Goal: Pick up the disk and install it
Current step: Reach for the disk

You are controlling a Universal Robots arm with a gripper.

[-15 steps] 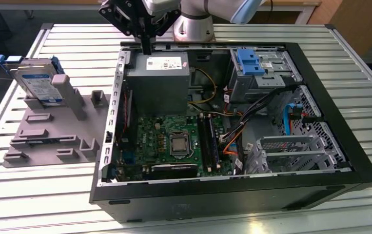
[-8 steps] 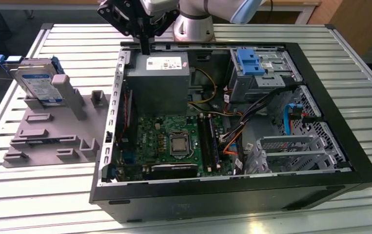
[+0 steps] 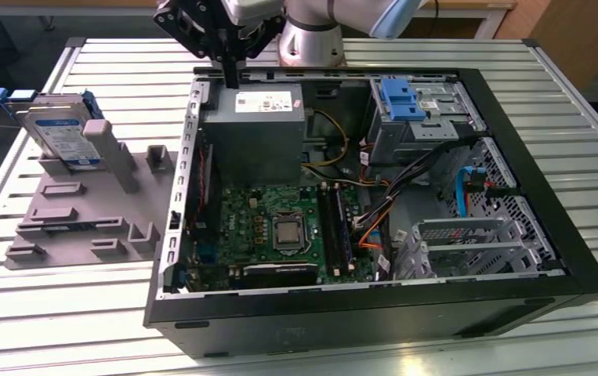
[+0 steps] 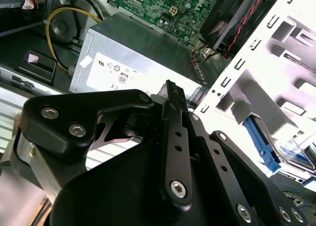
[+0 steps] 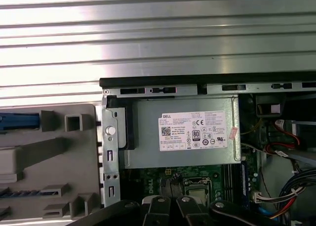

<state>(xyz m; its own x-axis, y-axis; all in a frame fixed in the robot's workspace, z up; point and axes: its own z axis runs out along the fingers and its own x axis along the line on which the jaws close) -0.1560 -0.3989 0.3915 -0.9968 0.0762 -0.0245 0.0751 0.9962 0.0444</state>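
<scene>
Disk (image 3: 56,135): at 9 o'clock in the exterior view, standing on edge and leaning in the grey fixture (image 3: 79,211). It is silver with a white-and-blue label and blue side rails, and it is well apart from the gripper.
What blocks it: a grey upright post of the fixture stands in front and covers part of the label.
Table (image 3: 48,313): ribbed aluminium slats, shiny under the lights.
Gripper (image 3: 233,78): at 12 o'clock, pointing down over the rear wall of the computer case (image 3: 549,196). Its black fingers are pressed together into one narrow bar with nothing between them.
Power supply (image 3: 251,133): a plain grey metal box with a white sticker, just below the gripper.
Motherboard (image 3: 267,219): a green board at 6 o'clock of the power supply.
Cables (image 3: 372,223): an orange, black and blue tangle near the centre.
Blue bracket (image 3: 398,98): plastic, at 1 o'clock.
Drive cage (image 3: 466,243): perforated bare metal, at 4 o'clock.
Hard to make out: the case floor under the cables.
</scene>
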